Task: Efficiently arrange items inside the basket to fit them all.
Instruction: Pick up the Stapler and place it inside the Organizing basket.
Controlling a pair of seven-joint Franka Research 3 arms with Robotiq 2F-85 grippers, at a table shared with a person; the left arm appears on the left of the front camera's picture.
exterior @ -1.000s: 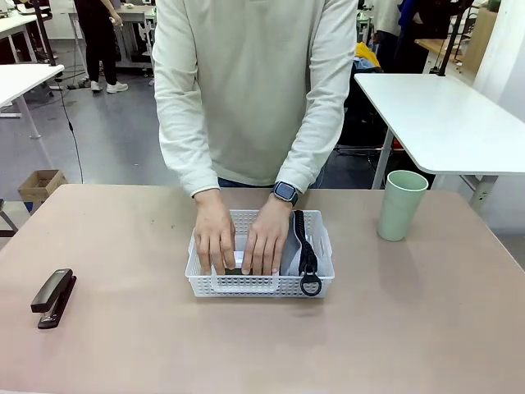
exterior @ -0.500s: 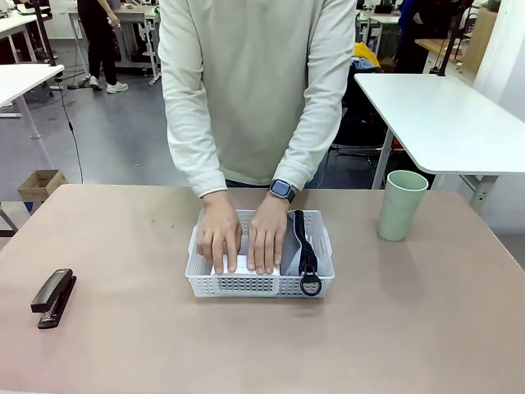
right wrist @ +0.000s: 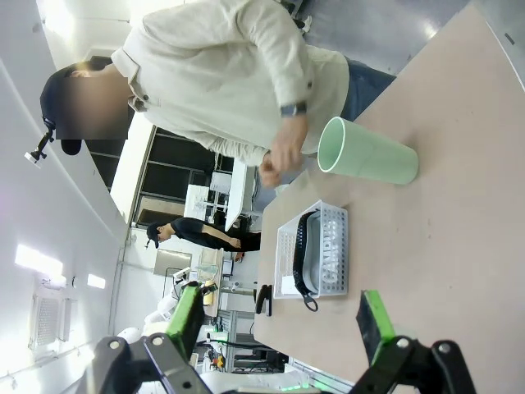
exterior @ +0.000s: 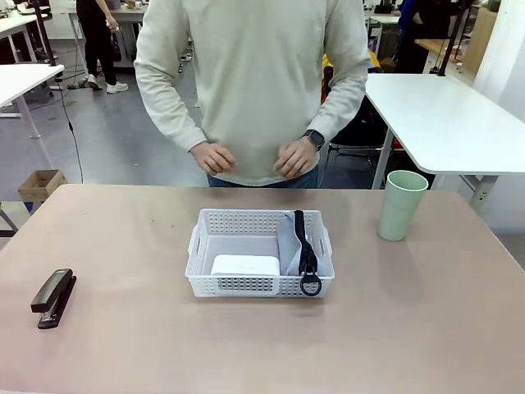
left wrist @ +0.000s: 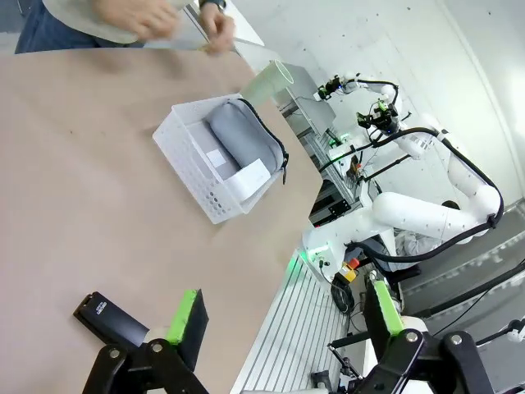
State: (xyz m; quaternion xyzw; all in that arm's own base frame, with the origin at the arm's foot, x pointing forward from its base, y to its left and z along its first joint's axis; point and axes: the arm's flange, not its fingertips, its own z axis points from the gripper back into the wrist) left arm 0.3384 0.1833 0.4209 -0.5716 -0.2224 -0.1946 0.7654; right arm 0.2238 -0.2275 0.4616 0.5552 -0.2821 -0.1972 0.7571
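1. At the middle of the bench (exterior: 123,238), the basket (exterior: 246,285) is free of hands. Half a second ago both hands pressed down inside it. Now the person's right hand (exterior: 215,157) and the person's left hand (exterior: 295,158) hang loosely curled at the waist, beyond the far edge.
2. The white block (exterior: 244,265) lies along the basket's near wall, in its left part. The grey pouch (exterior: 289,242) stands on edge against the right wall, and its black strap (exterior: 306,254) loops over the near rim. The block looks flat on the floor, though the lattice hides its underside.
3. The basket's far-left part is bare, which I judge to be the room kept for what remains.
4. Two items sit outside. The black stapler (exterior: 52,297) is near the bench's left edge, toward the near corner. The green cup (exterior: 402,205) stands upright toward the far right corner.
5. The left end effector (left wrist: 285,295) and the right end effector (right wrist: 280,300) both hover released, fingers spread, nothing between them.
6. With the hands withdrawn, the packing seems about half done.
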